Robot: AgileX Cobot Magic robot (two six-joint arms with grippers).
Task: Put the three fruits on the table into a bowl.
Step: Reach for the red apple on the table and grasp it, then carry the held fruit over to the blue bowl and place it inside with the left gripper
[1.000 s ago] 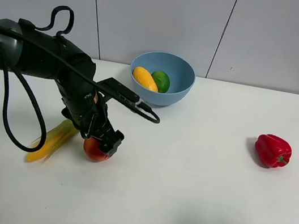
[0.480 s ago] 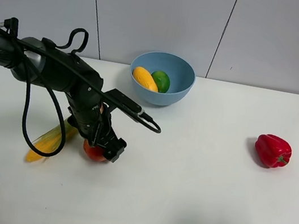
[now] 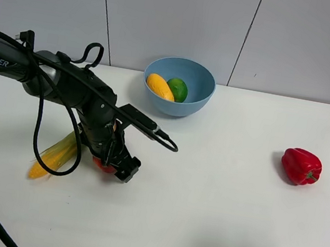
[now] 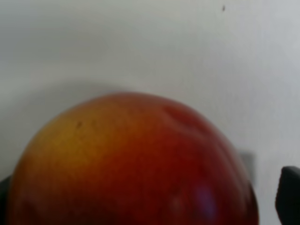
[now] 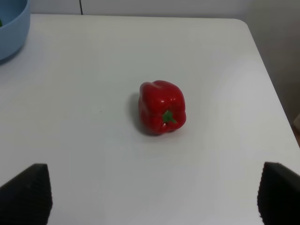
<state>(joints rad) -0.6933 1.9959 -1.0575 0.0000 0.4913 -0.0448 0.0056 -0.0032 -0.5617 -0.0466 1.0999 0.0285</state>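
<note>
The red apple (image 3: 101,165) with yellowish patches lies on the white table (image 3: 215,202) at the left. It fills the left wrist view (image 4: 131,164). My left gripper (image 3: 112,163) is down over it, open, with one finger (image 4: 289,194) on each side and a gap showing beside the fruit. The light-blue bowl (image 3: 197,103) stands at the back centre and holds the yellow-orange mango (image 3: 160,86) and the green lime (image 3: 177,89). My right gripper (image 5: 152,190) is open and empty, out of the exterior view.
A green-husked corn cob (image 3: 52,156) lies just left of the apple, close to the left arm. A red bell pepper (image 3: 301,166) sits at the right (image 5: 161,107), beyond my right gripper. The bowl's edge (image 5: 11,28) shows in the right wrist view.
My left arm has dropped lower and shifted slightly right, bringing the open gripper down around the apple. The corn cob still lies in the same place. The right gripper has not moved.
</note>
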